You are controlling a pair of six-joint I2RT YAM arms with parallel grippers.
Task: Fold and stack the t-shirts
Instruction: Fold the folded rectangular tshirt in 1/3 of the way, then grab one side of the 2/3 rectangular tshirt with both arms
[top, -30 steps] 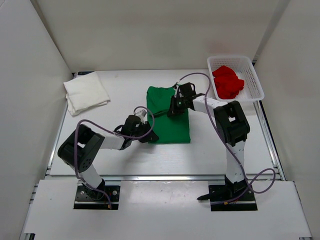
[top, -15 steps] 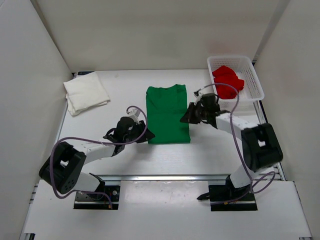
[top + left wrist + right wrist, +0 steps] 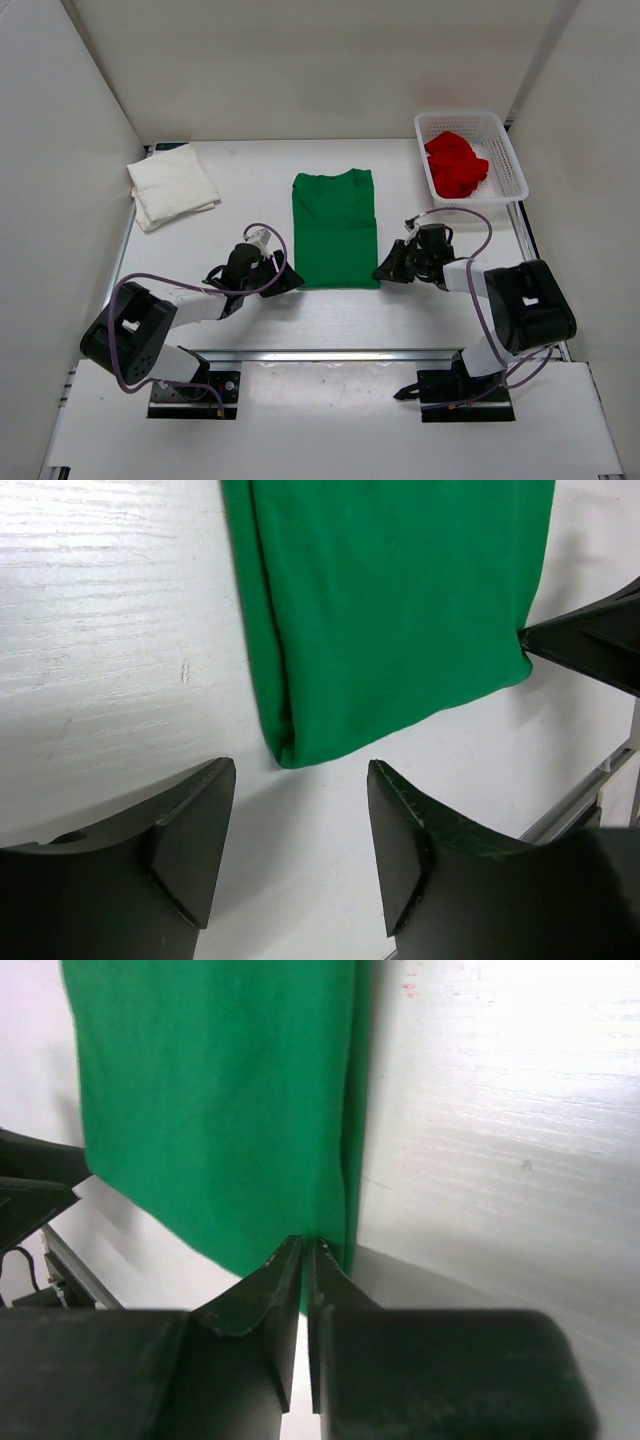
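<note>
The bright green t-shirt (image 3: 335,228) lies flat in the middle of the table, folded into a long narrow rectangle. My left gripper (image 3: 288,283) sits low at its near left corner. In the left wrist view the left gripper (image 3: 300,805) is open, and that corner of the green shirt (image 3: 390,610) lies just ahead of the fingertips with nothing between them. My right gripper (image 3: 305,1247) is shut, with its tips touching the shirt's near right corner (image 3: 330,1230). The white t-shirt (image 3: 172,185) lies folded at the far left. The red t-shirt (image 3: 455,163) is bunched up in the basket.
The white mesh basket (image 3: 505,140) stands at the far right corner. White walls close in the table on three sides. A metal rail (image 3: 330,352) runs along the near edge, just behind both arms' bases.
The left gripper has opened and drawn back off the shirt's near left corner. The right gripper has slid from the shirt's middle along its right edge to the near right corner.
</note>
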